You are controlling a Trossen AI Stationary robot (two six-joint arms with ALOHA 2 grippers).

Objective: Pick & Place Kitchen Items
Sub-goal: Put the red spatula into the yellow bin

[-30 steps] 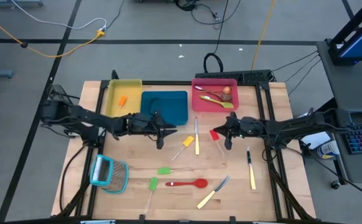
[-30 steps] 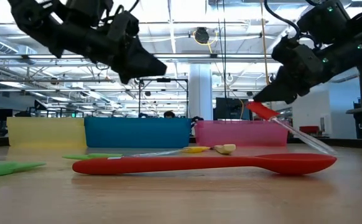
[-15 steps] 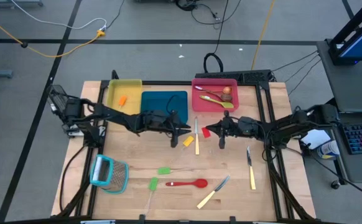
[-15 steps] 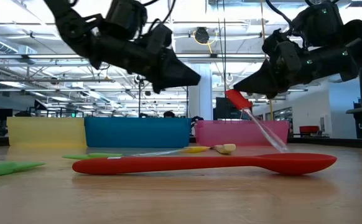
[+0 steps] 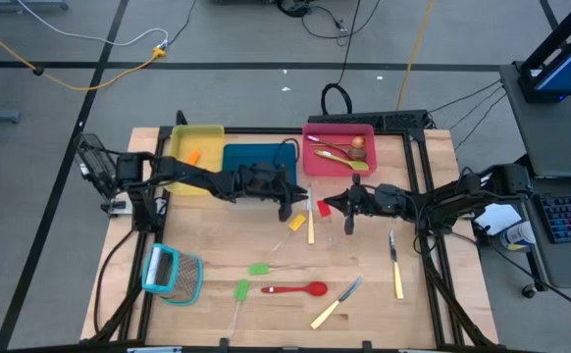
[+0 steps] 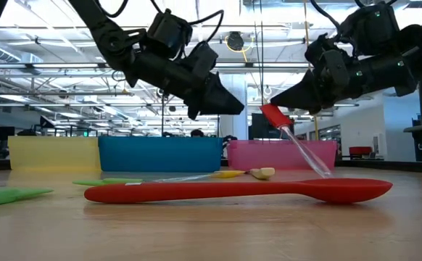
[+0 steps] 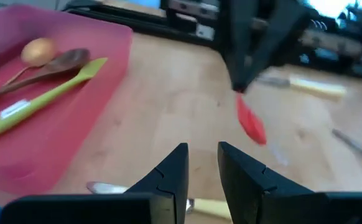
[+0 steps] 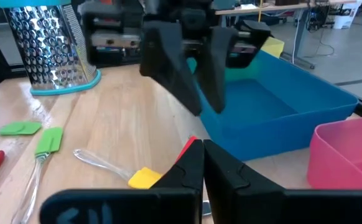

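My right gripper (image 5: 333, 206) (image 6: 275, 103) is shut on a small red spatula (image 5: 323, 208) with a clear handle, above the table's middle in front of the pink tray. My left gripper (image 5: 295, 203) (image 6: 236, 107) hangs open and empty just to the left of it, its fingers (image 7: 180, 167) pointing at the red blade (image 7: 250, 122). On the table below lie a yellow spatula (image 5: 295, 224) and a cream-handled knife (image 5: 311, 224). My right gripper pinches the red spatula's blade (image 6: 271, 114) at its upper end between its two fingers, which come level from the table's right side. The clear handle (image 6: 304, 152) hangs slanting down below the fingers. Whether its lower end touches the table I cannot tell.
At the far edge stand a yellow tray (image 5: 205, 131) with an orange spatula, a blue tray (image 5: 261, 169) and a pink tray (image 5: 366, 128) holding spoons. Nearer lie green spatulas (image 5: 258, 268), a red spoon (image 5: 295, 289), two knives (image 5: 394, 265) and a grater (image 5: 173, 273).
My left gripper has gone toward the table's right edge, up close to the red spatula. My right gripper has carried the spatula a little toward the table's left and then stayed; the handle's lower end has swung along with it.
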